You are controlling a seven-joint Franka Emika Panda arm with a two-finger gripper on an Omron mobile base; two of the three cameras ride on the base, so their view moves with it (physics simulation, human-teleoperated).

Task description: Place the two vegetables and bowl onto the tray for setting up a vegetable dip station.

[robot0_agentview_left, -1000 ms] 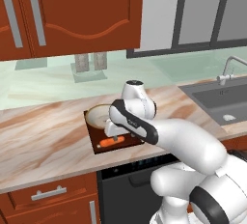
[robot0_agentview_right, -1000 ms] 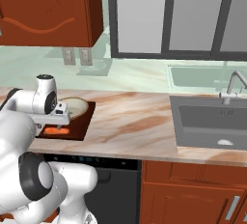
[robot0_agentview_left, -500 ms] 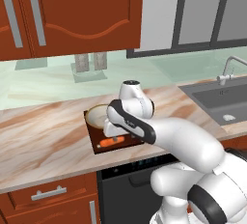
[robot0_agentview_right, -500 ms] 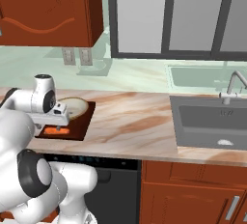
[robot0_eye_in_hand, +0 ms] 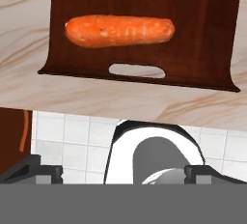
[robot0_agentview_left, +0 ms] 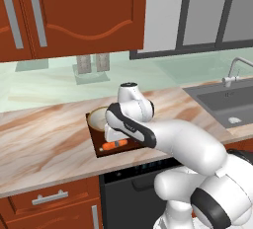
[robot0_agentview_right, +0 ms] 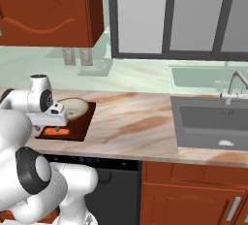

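Note:
The tray [robot0_eye_in_hand: 193, 20] is a dark brown board with a slot handle, lying near the counter's front edge [robot0_agentview_left: 101, 150] [robot0_agentview_right: 80, 127]. An orange carrot [robot0_eye_in_hand: 119, 30] lies across it close to the handle, also seen as the carrot [robot0_agentview_left: 114, 145] [robot0_agentview_right: 57, 132] from the base. The tan bowl [robot0_agentview_left: 98, 117] [robot0_agentview_right: 73, 106] sits on the tray's far end. My gripper [robot0_eye_in_hand: 123, 172] hangs open over the tray's front edge, above the carrot, with nothing between its fingertips [robot0_eye_in_hand: 36, 172]. From the base the gripper [robot0_agentview_left: 111, 135] [robot0_agentview_right: 50, 122] is mostly covered by the hand. The second vegetable is hidden.
A steel sink [robot0_agentview_right: 213, 122] with a faucet [robot0_agentview_right: 233, 86] is set into the marble counter [robot0_agentview_right: 131, 122] to the right. Two outlets are on the back wall. Wall cabinets hang above, drawers and a dark oven front below.
The arm has eased slightly to the left over the tray. The gripper has stayed open, and the carrot and bowl have not moved.

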